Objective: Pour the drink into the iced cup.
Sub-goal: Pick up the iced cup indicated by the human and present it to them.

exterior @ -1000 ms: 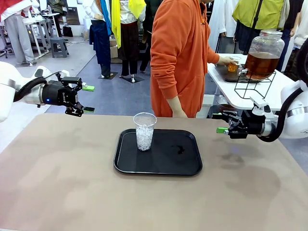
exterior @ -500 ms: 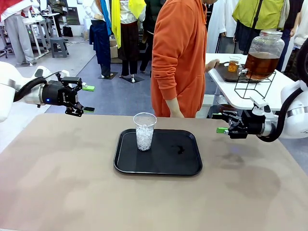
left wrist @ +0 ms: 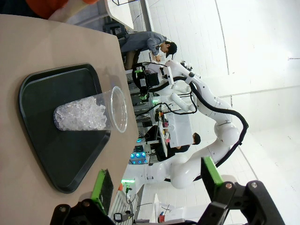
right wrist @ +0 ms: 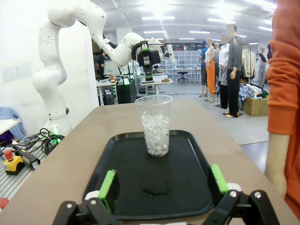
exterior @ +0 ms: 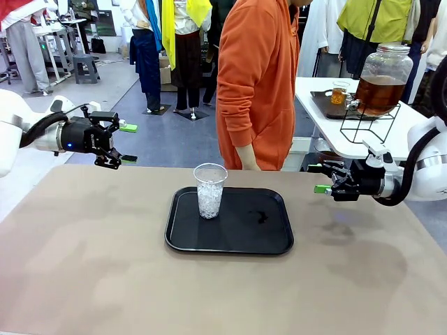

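Clear iced cup (exterior: 209,190) stands on the black tray (exterior: 274,236) between the left gripper (exterior: 128,144) and right gripper (exterior: 318,179), both empty, jaws spread wide.

Robotics lab, white robot arms (right wrist: 49,70) at a table (exterior: 84,265), emergency-stop button (right wrist: 11,161), strip-lit hall.

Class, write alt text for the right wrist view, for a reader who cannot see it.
A clear cup of ice stands upright on a black tray on a tan table, framed below by the open right claw. A person's orange sleeve lines the right edge.
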`<action>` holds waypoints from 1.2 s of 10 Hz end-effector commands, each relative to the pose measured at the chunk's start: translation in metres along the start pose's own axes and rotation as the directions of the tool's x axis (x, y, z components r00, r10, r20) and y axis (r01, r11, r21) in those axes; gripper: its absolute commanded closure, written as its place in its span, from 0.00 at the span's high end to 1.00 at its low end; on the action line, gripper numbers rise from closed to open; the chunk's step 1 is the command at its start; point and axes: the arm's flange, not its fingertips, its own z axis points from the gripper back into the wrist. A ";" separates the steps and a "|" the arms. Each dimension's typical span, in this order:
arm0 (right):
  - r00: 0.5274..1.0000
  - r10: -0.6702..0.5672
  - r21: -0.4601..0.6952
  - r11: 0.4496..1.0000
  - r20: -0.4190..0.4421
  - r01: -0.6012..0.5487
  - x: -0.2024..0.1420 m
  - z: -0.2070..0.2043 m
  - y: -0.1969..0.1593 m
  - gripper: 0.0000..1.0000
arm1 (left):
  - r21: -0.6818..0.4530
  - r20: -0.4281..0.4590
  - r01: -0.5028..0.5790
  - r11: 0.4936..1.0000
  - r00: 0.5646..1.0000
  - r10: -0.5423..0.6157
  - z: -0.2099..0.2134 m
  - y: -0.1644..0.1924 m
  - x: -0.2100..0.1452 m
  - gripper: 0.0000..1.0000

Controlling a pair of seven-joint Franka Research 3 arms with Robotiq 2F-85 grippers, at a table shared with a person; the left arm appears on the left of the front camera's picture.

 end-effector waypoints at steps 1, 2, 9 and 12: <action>1.000 0.001 0.005 1.000 -0.002 -0.001 0.005 -0.003 -0.003 1.00 | 0.003 0.004 0.018 1.000 1.000 -0.018 0.000 -0.001 -0.002 1.00; 1.000 0.001 0.005 1.000 -0.002 -0.001 0.005 -0.003 -0.003 1.00 | 0.003 0.004 0.018 1.000 1.000 -0.018 0.000 -0.001 -0.002 1.00; 1.000 0.001 0.005 1.000 -0.002 -0.001 0.005 -0.003 -0.003 1.00 | 0.003 0.004 0.018 1.000 1.000 -0.018 0.000 -0.001 -0.002 1.00; 1.000 0.001 0.005 1.000 -0.002 -0.001 0.005 -0.003 -0.003 1.00 | 0.003 0.004 0.018 1.000 1.000 -0.018 0.000 -0.001 -0.002 1.00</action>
